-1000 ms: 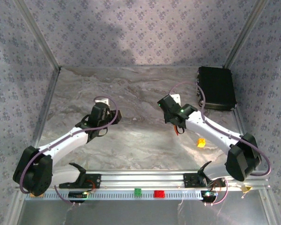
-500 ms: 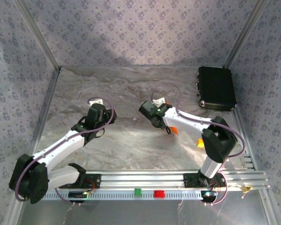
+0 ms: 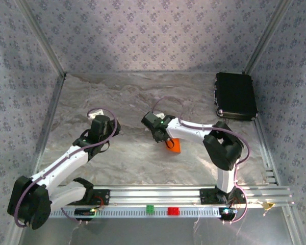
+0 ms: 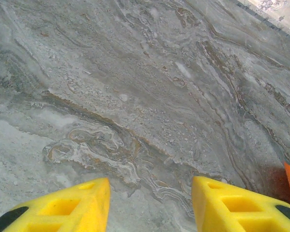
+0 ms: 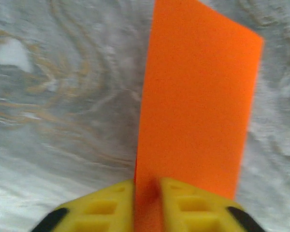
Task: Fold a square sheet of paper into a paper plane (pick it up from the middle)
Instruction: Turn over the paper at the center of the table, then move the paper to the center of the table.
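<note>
Near the middle of the overhead frame, the right gripper [image 3: 164, 137] is letting go of a thin, bright orange sheet of paper [image 3: 174, 146]. The paper sits just below and to the right of the gripper's black wrist, over the grey marbled tabletop [image 3: 143, 97].

In the right wrist frame the paper is a tall orange strip running from the bottom centre to the upper right. Its lower end shows between the two yellow fingers [image 5: 106, 205], which stand slightly apart. Its far edge slants down towards the right. I cannot tell whether that far end touches the table.

Along the bottom edge of the left wrist frame, the left gripper [image 4: 150, 193] is released. Its yellow fingertips [image 4: 72, 205] stand well apart, with bare marbled surface between them. A sliver of the orange paper shows at the lower right edge of that frame. In the overhead frame the left arm's wrist lies left of centre, apart from the right gripper.

A flat black rectangular box [image 3: 236, 95] lies in the upper right of the overhead frame, well apart from the paper. At the bottom centre, a small green block [image 3: 150, 209] and a small red block [image 3: 173, 211] sit side by side on the aluminium rail [image 3: 153, 194].
</note>
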Controlling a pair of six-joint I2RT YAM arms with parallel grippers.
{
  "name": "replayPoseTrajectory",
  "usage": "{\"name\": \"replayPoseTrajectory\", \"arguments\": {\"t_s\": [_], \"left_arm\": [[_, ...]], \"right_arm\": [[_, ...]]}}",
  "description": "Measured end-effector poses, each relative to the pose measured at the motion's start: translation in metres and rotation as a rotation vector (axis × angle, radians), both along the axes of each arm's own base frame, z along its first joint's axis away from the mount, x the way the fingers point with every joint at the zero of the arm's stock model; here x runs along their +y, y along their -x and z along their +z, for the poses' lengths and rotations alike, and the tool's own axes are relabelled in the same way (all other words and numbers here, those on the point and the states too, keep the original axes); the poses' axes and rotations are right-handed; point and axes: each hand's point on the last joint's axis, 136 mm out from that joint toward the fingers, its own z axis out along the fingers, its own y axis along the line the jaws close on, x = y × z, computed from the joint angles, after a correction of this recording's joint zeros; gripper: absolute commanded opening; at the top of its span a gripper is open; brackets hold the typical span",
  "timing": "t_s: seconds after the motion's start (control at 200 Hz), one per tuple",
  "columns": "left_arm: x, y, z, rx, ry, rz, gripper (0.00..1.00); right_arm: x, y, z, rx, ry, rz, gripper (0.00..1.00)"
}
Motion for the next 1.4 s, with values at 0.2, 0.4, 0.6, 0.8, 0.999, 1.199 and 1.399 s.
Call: {"name": "replayPoseTrajectory", "arguments": {"t_s": [0.2, 0.4, 0.6, 0.8, 0.999, 1.199, 1.399], "left_arm": [[-0.013, 0.001, -0.014, 0.051, 0.013, -0.063, 0.49], [-0.037, -0.002, -0.033, 0.121, 0.047, -0.161, 0.49], [-0.060, -0.008, -0.037, 0.152, 0.101, -0.249, 0.49], [-0.074, -0.009, -0.034, 0.155, 0.146, -0.302, 0.49], [-0.079, -0.009, -0.032, 0.155, 0.162, -0.322, 0.49], [-0.085, -0.017, -0.025, 0.143, 0.173, -0.332, 0.49], [-0.086, -0.018, -0.025, 0.145, 0.173, -0.332, 0.49]], "right_arm": [[0.004, 0.003, 0.013, 0.026, -0.271, -0.021, 0.45], [-0.048, -0.010, 0.023, 0.012, -0.519, -0.194, 0.27], [-0.084, 0.002, -0.012, 0.106, -0.664, -0.344, 0.15], [-0.075, 0.003, -0.014, 0.153, -0.773, -0.349, 0.10], [-0.065, 0.003, -0.024, 0.206, -0.814, -0.334, 0.09], [-0.058, 0.006, -0.037, 0.248, -0.861, -0.347, 0.09], [-0.051, 0.008, -0.036, 0.253, -0.903, -0.352, 0.09]]}}
